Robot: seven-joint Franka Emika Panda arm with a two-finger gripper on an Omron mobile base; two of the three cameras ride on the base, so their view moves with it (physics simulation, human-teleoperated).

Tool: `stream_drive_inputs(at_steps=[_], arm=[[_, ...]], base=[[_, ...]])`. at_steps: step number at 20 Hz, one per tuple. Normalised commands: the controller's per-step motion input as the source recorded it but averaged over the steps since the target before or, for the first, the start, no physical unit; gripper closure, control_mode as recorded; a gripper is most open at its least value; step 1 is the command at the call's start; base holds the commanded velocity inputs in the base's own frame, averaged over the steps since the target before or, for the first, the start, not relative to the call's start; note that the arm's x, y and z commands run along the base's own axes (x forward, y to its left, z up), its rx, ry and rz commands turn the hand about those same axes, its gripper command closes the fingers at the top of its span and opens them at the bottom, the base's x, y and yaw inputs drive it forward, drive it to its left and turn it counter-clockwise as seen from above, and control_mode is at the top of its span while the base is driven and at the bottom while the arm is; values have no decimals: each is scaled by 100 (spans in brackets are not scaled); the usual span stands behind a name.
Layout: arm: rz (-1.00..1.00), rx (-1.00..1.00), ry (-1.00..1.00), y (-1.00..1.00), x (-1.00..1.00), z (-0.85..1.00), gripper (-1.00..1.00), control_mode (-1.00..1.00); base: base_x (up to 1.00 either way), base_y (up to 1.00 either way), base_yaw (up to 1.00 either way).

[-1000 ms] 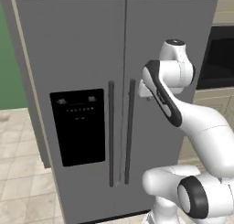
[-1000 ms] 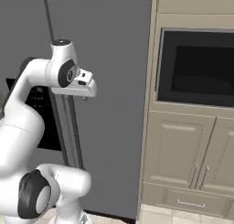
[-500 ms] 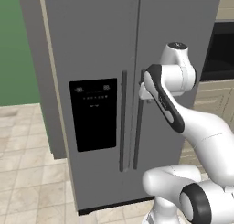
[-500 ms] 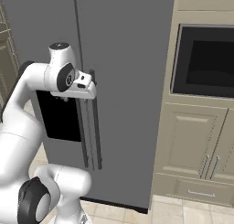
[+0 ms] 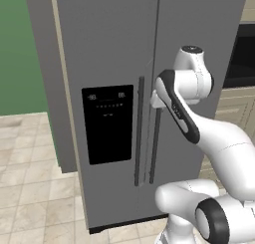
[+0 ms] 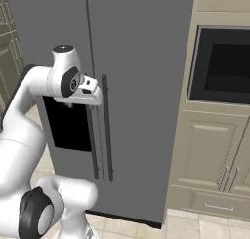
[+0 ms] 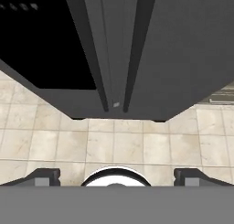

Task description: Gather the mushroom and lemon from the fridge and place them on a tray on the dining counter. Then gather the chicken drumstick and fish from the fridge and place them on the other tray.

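Note:
The grey two-door fridge (image 5: pixel 114 44) stands shut, so the mushroom, lemon, chicken drumstick and fish are hidden. No tray or dining counter is in view. My gripper (image 6: pixel 95 97) hovers at chest height just in front of the two long dark door handles (image 5: pixel 139 131). In the hand view my gripper (image 7: pixel 117 178) is open, its dark fingertips (image 7: pixel 43 177) standing wide apart with nothing between them. That view looks down along the handles (image 7: pixel 114 49) to the fridge's lower edge and the floor.
A black dispenser panel (image 5: pixel 108 123) sits in the left door. Right of the fridge stand beige cabinets (image 6: pixel 205 150) with a built-in black oven (image 6: pixel 222 67). A green wall (image 5: pixel 20 54) lies to the left. Tiled floor (image 5: pixel 30 188) stretches in front.
The whole picture has shifted in both base views: the base has driven, and the fridge's handles now sit further right in frame. The fridge doors stay shut.

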Motion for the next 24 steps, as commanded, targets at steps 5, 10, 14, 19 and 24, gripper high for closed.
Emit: stream_drive_inputs(at_steps=[5,10,14,19,24], arm=[[0,1,-15,-6,4,-41,-100,-100],[0,6,-8,-18,21,-25,-100,-100],[0,1,0,-7,28,-7,-100,-100],[0,0,0,0,29,0,-100,-100],[0,1,-1,0,31,0,-100,-100]], base=[[0,0,0],[0,0,0],[0,0,0],[0,0,0],[0,0,0]])
